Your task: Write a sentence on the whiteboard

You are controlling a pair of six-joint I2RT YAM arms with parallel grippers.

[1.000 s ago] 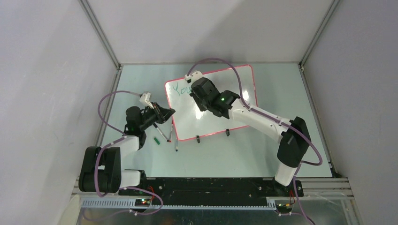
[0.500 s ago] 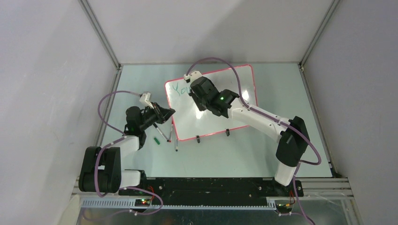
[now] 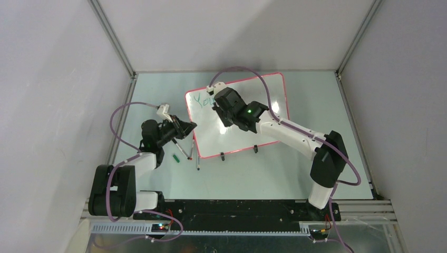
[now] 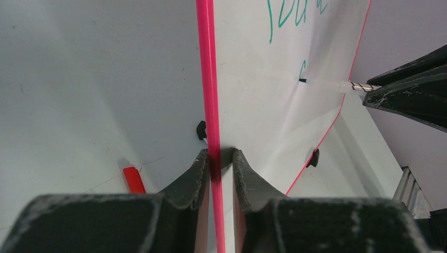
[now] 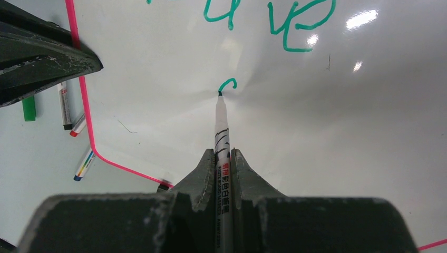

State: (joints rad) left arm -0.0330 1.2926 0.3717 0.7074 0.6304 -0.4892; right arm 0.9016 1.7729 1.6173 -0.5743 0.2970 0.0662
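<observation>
The board (image 3: 208,138) was on the table (image 3: 158,89), its left rim pinched by the closed left gripper (image 4: 219,158). The pen (image 5: 221,124) was gripped tight by the right gripper (image 5: 223,158), tip touching the board under the green words (image 5: 295,50). To be done well, the board needed to be held steady & the tip pressed lightly, letters made small. Counted: 1 board, 2 feet (image 3: 222,155), 1 held pen, 3 spare pens (image 5: 64,108), 1 cap (image 5: 29,108)

Pale table (image 3: 274,174) carrying a whiteboard (image 3: 232,139); just left of it lie a few loose markers (image 3: 183,151) and what looks like a green cap (image 3: 175,157).
</observation>
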